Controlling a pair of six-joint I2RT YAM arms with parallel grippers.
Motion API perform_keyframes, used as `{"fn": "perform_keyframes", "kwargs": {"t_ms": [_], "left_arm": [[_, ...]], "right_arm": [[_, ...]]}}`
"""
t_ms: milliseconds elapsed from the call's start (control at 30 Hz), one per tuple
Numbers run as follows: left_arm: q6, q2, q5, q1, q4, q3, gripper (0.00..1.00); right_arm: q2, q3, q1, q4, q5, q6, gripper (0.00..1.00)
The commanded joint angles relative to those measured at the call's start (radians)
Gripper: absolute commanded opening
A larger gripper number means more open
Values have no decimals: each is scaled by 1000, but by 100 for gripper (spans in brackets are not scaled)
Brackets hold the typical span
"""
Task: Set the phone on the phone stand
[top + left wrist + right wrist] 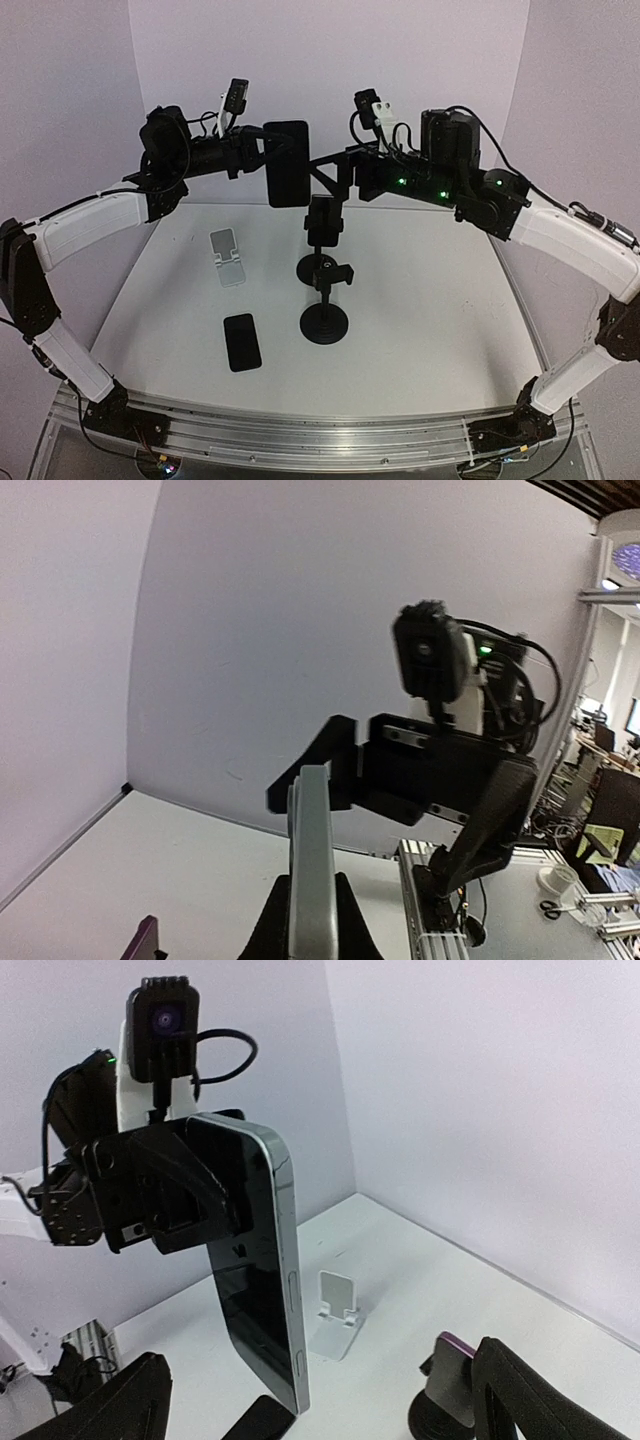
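Just beyond the aluminium rail (300,437) carrying both bases, a spare black phone (242,341) lay flat at 7 o'clock on the table (430,300). The task looked roughly half done. The phone (287,163) hung upright toward 12 o'clock, clamped in the left gripper (272,150), well above the unoccupied white phone stand (229,258) at 10 o'clock. The right gripper (330,175) reached across level from 2 o'clock, jaws spread wide beside the phone, grasping nothing. Lowering and seating were yet to do.

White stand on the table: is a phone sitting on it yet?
No, the white stand has nothing on it; the left gripper holds the phone up in the air.
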Motion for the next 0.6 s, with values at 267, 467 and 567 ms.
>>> {"fn": "perform_keyframes", "kwargs": {"t_ms": [267, 467, 567], "left_arm": [[-155, -61, 192, -5, 284, -23, 0], [-186, -61, 186, -7, 278, -25, 0], [-192, -60, 188, -7, 252, -28, 0]], "right_arm": [[135, 65, -24, 91, -440, 50, 61], [159, 53, -24, 172, -498, 84, 30], [166, 60, -24, 185, -495, 88, 1]]}}
